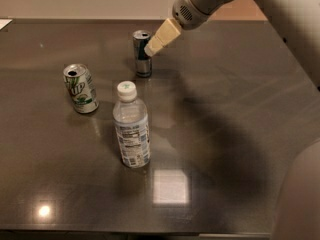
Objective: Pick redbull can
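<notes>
You've got a dark glossy table (pixel 240 94) carrying 3 things: the redbull can (pixel 142 56) upright at the back, a white-and-green can (pixel 80 88) left of it, and a clear bottle (pixel 131 129) nearer. The gripper (pixel 152 47) hangs just beside the redbull can's top.

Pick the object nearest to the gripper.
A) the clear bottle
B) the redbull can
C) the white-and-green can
B: the gripper hangs right beside the upper part of the redbull can, while the clear bottle and the white-and-green can stand apart from it, nearer the camera.
</notes>
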`<state>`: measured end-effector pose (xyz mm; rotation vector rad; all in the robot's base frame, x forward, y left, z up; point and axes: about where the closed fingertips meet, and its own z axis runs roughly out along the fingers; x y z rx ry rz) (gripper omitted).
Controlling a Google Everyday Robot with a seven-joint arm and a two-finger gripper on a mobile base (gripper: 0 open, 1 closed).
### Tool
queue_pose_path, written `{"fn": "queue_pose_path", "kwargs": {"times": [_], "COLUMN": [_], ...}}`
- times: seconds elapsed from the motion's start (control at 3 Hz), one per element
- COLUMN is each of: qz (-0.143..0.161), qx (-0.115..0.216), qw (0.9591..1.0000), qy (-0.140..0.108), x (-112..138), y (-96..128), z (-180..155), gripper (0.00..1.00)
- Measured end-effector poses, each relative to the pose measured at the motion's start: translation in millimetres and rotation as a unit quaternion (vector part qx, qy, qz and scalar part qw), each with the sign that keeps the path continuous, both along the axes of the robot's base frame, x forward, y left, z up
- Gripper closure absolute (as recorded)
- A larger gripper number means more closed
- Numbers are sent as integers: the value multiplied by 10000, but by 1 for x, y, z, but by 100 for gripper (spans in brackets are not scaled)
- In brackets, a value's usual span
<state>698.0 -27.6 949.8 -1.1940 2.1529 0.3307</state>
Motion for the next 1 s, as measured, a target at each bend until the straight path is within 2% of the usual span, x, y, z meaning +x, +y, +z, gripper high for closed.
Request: {"fn": "queue_pose_path", "kwargs": {"times": [0.67,1.0], "qz": [-197,-210], "qx": [183,267], "qw": [9993,9985], "qy": [278,419], "x": [15,24], "y": [32,59], "z": [-25,-39], "gripper": [0,0]}}
